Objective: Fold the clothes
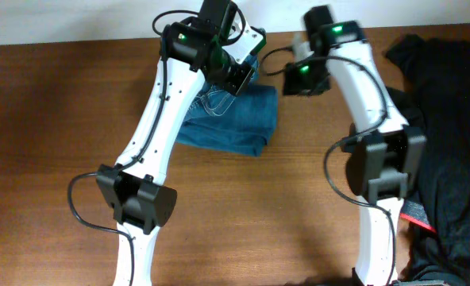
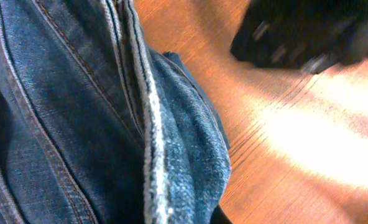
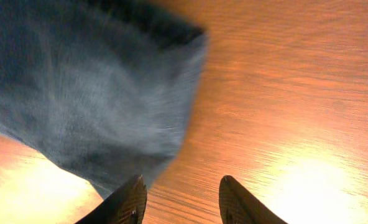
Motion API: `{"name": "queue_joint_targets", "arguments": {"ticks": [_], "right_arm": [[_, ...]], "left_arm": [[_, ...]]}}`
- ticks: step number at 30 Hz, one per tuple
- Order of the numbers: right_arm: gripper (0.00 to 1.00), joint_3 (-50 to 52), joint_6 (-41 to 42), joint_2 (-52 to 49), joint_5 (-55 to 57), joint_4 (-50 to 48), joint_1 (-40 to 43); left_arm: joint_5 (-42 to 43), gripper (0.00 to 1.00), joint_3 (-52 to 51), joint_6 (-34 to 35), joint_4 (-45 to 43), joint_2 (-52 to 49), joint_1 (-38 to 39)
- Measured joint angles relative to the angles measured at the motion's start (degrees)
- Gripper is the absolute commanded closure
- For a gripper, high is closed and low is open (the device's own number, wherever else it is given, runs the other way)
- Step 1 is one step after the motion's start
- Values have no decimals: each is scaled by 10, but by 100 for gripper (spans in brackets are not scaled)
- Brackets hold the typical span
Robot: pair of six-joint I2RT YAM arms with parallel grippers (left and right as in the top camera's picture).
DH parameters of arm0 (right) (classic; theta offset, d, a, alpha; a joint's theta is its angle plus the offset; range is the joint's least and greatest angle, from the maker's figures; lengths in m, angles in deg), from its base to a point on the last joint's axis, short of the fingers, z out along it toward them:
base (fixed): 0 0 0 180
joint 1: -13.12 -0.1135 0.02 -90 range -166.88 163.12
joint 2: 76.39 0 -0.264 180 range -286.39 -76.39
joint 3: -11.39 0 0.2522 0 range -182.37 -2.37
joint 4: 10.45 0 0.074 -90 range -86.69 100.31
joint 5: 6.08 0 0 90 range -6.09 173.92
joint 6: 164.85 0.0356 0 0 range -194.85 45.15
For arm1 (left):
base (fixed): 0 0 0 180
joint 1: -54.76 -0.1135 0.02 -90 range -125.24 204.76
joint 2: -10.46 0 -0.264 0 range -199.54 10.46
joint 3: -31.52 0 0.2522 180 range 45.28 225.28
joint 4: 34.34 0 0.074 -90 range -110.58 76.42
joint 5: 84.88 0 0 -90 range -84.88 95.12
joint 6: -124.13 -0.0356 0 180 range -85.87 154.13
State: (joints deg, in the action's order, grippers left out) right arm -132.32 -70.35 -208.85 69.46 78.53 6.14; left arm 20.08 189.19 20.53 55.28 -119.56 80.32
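**Worktop** (image 1: 52, 119): the brown wooden surface that carries everything you see.

**Dark garments** (image 1: 449, 119): a black heap along the right edge, apart from the piece in hand; judge it as laundry waiting its turn.

**Jeans** (image 1: 235, 123): these lie far of centre as a compact blue bundle of several layers, so you can read the fold as well along. The layered edge and a pale seam fill the left wrist view.

**Left claw** (image 1: 239, 75): it sits over the far edge of the bundle with its jaws closed narrow. The denim pressed against its camera hides the fingers, so take it as pinching the cloth, probably to carry or seat the top layer.

**Right claw** (image 3: 183, 202): it hovers low just beside the bundle's right edge. Its fingers (image 3: 129, 199) stand apart with bare wood between them and hold nothing. You may judge it placed there to steady or take that edge.
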Motion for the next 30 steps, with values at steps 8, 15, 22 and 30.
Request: {"name": "queue_joint_targets", "arguments": {"ticks": [8, 15, 22, 30], "right_arm": [[56, -8, 0, 30, 0, 34, 66], [56, -8, 0, 30, 0, 39, 75], [56, -8, -25, 30, -3, 52, 82], [56, -8, -136, 30, -167, 63, 57]], "left_arm": [[2, 4, 0, 5, -14, -24, 32], [20, 1, 0, 11, -17, -45, 81], [4, 1, 54, 10, 7, -42, 64], [-110, 1, 90, 38, 26, 20, -73]]}}
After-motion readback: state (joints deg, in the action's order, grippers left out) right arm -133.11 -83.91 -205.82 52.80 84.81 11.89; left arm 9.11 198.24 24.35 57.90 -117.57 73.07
